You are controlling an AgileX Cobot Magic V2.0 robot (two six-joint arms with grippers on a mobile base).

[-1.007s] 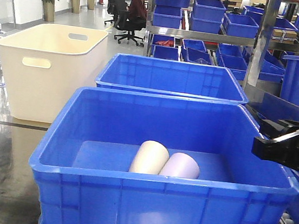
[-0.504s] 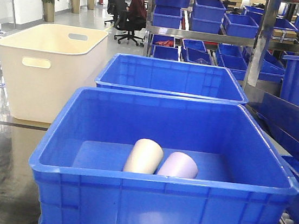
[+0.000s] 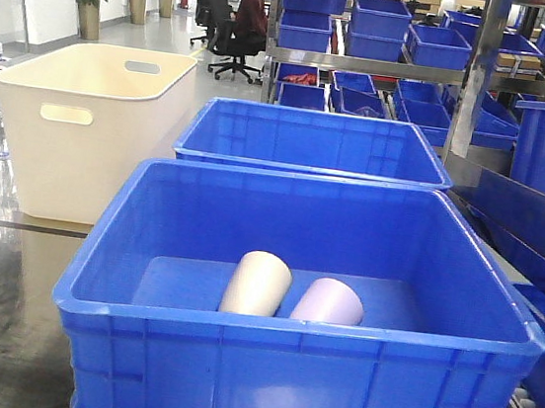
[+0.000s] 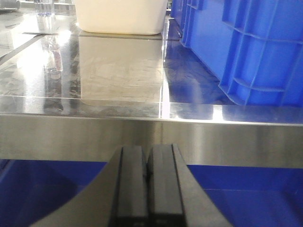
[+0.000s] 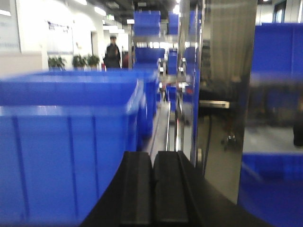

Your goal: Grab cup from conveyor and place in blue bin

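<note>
Two cups [image 3: 258, 284] lying in blue bin [image 3: 295, 341], slightly apart. Left gripper [image 4: 147, 182], right gripper [image 5: 152, 189]: both closed, empty. Risk: closed jaws knocking next cup over.

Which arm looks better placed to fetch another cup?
Probably the right, though it is a guess: no conveyor shows in any view. Its camera sits beside the blue bin, about level with its rim, while the left faces the steel table edge. Both jaws are shut, empty.
</note>
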